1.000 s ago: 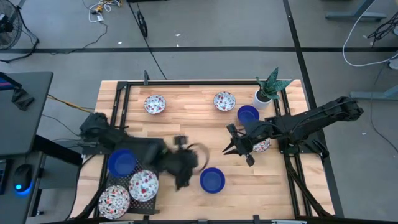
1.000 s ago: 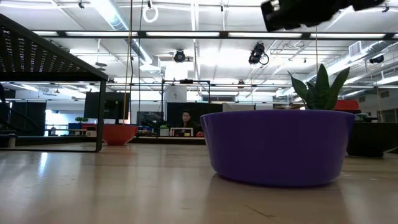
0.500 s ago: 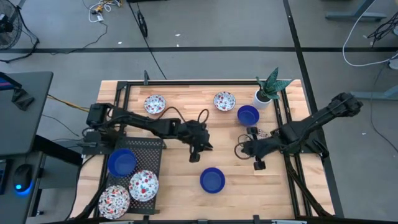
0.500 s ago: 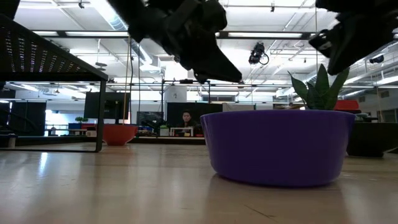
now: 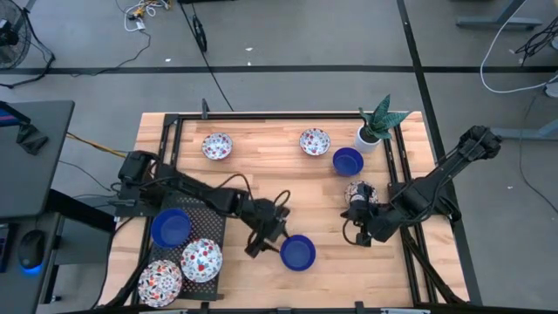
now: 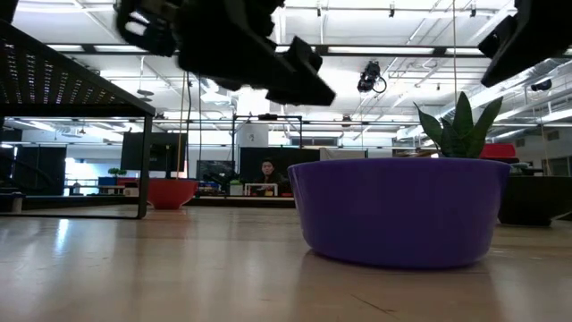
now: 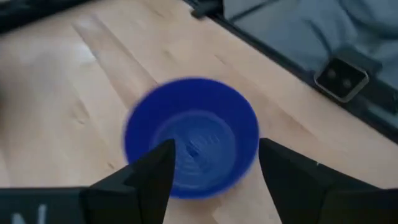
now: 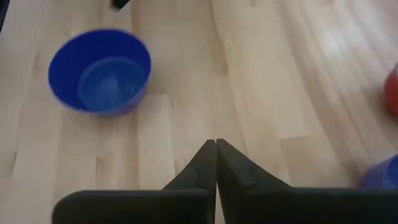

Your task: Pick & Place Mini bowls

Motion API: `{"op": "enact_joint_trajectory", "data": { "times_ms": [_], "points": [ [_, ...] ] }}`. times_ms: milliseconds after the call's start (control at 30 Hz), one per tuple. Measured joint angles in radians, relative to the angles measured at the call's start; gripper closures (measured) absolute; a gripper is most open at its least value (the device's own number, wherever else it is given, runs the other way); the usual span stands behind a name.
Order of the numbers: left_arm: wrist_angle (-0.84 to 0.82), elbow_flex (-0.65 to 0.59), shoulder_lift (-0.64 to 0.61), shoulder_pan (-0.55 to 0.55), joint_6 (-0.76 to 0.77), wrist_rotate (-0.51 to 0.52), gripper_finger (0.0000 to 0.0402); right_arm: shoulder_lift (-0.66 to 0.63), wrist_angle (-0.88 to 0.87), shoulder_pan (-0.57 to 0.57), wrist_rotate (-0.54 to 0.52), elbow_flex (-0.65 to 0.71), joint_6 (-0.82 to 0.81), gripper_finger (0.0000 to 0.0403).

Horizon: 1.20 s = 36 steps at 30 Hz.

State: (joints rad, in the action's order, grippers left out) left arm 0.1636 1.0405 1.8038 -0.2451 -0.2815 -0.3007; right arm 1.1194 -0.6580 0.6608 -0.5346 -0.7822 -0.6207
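Note:
A cobalt blue mini bowl (image 5: 298, 252) stands on its base near the table's front edge; the low view shows it close up (image 6: 398, 210). My left gripper (image 5: 266, 237) hangs open just left of and above it. In the left wrist view its fingers (image 7: 214, 168) stand over the bowl (image 7: 193, 134) without touching. My right gripper (image 5: 356, 228) is shut and empty at the right, near a floral mini bowl (image 5: 359, 192). Its wrist view shows the shut fingertips (image 8: 216, 165) over bare wood and the blue bowl (image 8: 99, 71) farther off.
A second blue bowl (image 5: 347, 160), two floral bowls (image 5: 217, 146) (image 5: 314, 140) and a potted plant (image 5: 372, 129) stand toward the far edge. A black rack (image 5: 209, 209) at the near left holds a blue bowl (image 5: 171, 227) and two floral bowls (image 5: 201, 259) (image 5: 160, 279).
My left gripper has swung out over the middle of the table, then come toward the near edge, ending beside the blue bowl. My right gripper has drawn back toward the table's right and near edges. No bowl has moved.

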Motion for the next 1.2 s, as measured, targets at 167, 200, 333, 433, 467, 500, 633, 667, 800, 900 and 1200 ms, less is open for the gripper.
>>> {"op": "enact_joint_trajectory", "data": {
  "times_ms": [167,200,333,433,467,500,633,667,800,900,1200],
  "points": [
    [-0.037,0.000,0.009,-0.053,-0.080,0.014,0.0192,0.000,0.058,0.007,-0.027,0.000,0.003,0.0398],
    [-0.037,0.001,0.008,-0.062,-0.106,0.030,0.0199,0.000,0.068,0.007,-0.028,0.000,0.010,0.0399],
    [-0.045,0.001,0.008,-0.094,-0.241,0.070,0.0214,0.000,0.096,0.007,-0.030,0.000,0.035,0.0398],
    [-0.048,0.001,0.013,-0.110,-0.327,0.118,0.0214,0.001,0.102,0.007,-0.030,0.000,0.035,0.0394],
    [-0.047,0.001,0.019,-0.111,-0.337,0.125,0.0213,0.001,0.105,0.007,-0.031,0.000,0.032,0.0394],
    [-0.051,0.001,0.024,-0.107,-0.341,0.128,0.0212,0.001,0.106,0.007,-0.034,0.000,0.029,0.0394],
    [-0.049,0.001,0.054,-0.087,-0.344,0.116,0.0213,0.001,0.115,0.007,-0.041,0.000,0.034,0.0396],
    [-0.043,0.001,0.062,-0.083,-0.344,0.117,0.0214,0.001,0.123,0.007,-0.041,0.000,0.038,0.0397],
    [-0.041,0.001,0.063,-0.077,-0.350,0.094,0.0218,0.001,0.153,0.007,-0.041,0.000,0.065,0.0395],
    [-0.050,0.001,0.054,-0.077,-0.305,0.113,0.0218,0.011,0.249,0.006,-0.017,0.007,0.114,0.0390],
    [-0.052,0.037,0.033,-0.027,-0.047,0.149,0.0218,0.232,0.678,-0.042,0.439,0.069,0.532,0.0333]
  ]
}}
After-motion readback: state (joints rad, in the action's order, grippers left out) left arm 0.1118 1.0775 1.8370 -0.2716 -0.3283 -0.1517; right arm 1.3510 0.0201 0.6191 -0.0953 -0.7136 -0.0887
